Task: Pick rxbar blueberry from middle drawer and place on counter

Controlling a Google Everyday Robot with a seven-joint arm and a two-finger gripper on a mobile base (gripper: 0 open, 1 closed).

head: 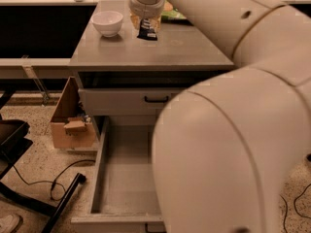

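The rxbar blueberry (147,30), a dark navy wrapper with white print, hangs from my gripper (146,24) at the back of the counter (184,50), its lower end well above the grey surface. The gripper's fingers are closed around the bar's upper part. The middle drawer (124,178) is pulled open below and its visible left part holds nothing. My large white arm fills the right half of the view and hides the rest of the drawer.
A white bowl (107,22) stands on the counter left of the bar. A green crinkly bag (172,14) lies behind the arm at the counter's back. The upper drawer front (126,101) with black handle is closed. A cardboard box (70,123) and black cables lie on the floor at left.
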